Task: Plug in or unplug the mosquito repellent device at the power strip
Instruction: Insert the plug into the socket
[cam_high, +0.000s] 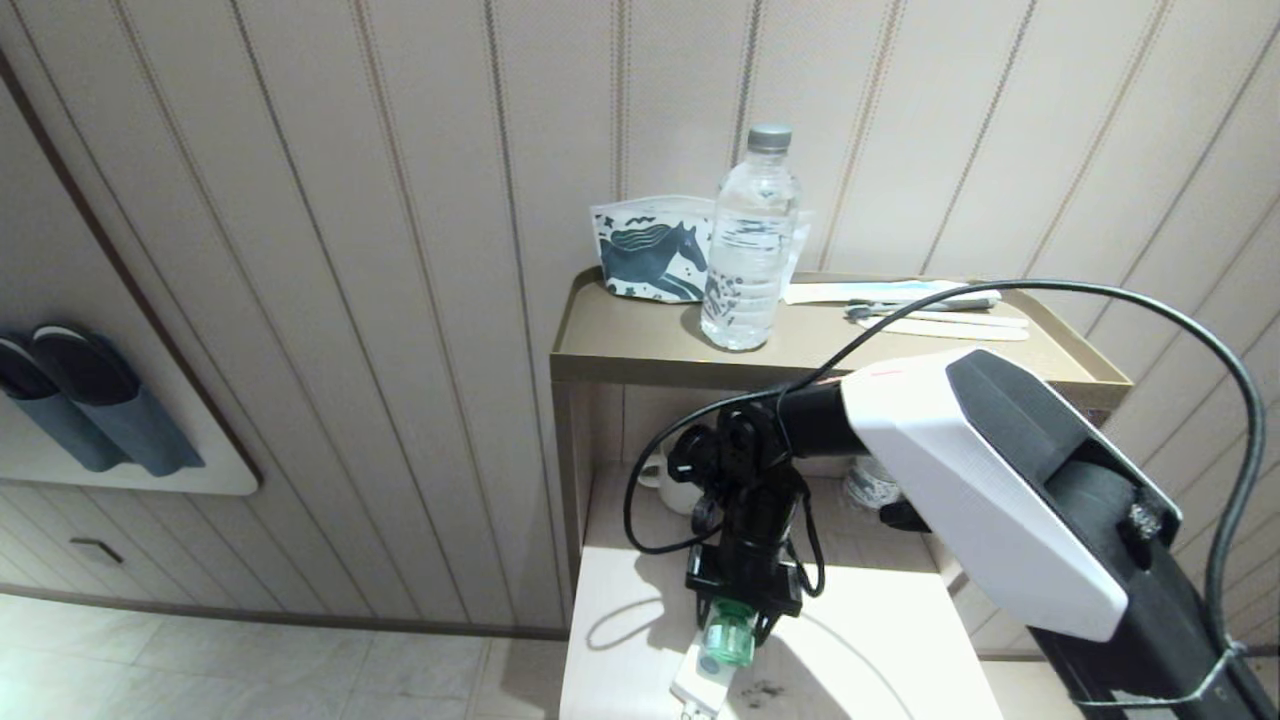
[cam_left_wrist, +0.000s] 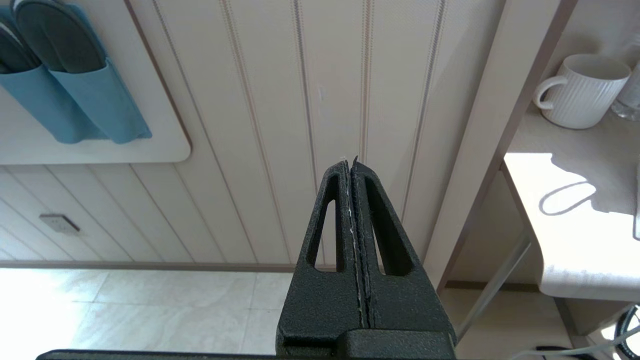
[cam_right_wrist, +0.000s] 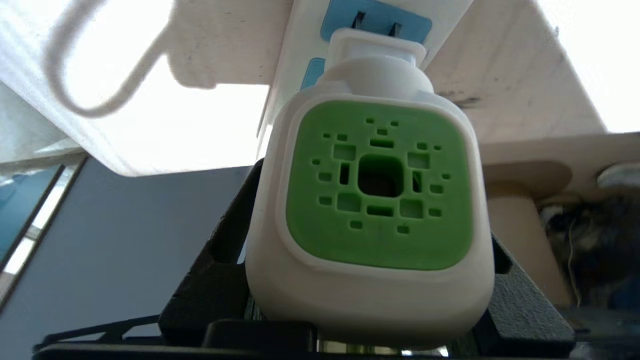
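Holding the mosquito repellent device tight, the right gripper should keep the prongs straight with the power strip slots at 12 o'clock.

The white-and-black right arm reaches down with its black right gripper clamped around something, while the black left gripper hangs with fingers pressed together.

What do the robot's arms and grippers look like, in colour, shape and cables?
The right arm has a white angular shell over black parts, and a black cable loops beside it. The right gripper is black. The left gripper has black, textured, wedge-shaped fingers with slots cut through.
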